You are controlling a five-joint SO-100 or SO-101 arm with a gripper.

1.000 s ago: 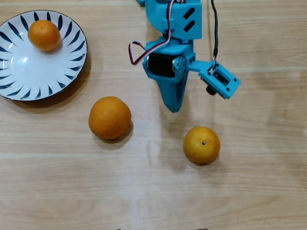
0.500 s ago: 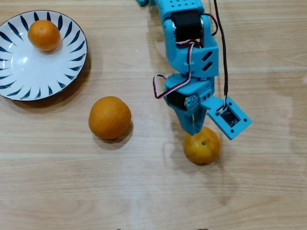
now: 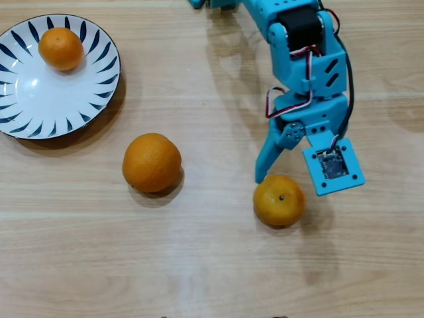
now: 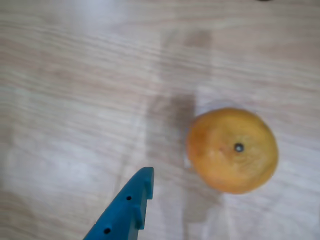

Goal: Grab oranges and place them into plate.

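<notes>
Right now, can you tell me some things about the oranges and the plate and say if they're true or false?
1. One small orange sits on the plate. True.
2. Three oranges lie off the plate. False: two do, the larger orange and the yellower orange.
3. The gripper holds the yellower orange. False: it is open beside it, gripping nothing.
4. The yellower orange shows a dark stem dot. True.
5. The table is wooden-looking. True.

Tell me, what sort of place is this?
Probably a home or hobby tabletop: a pale wood-grain table, a blue-patterned plate with an orange on it, and a small blue plastic arm.
</notes>
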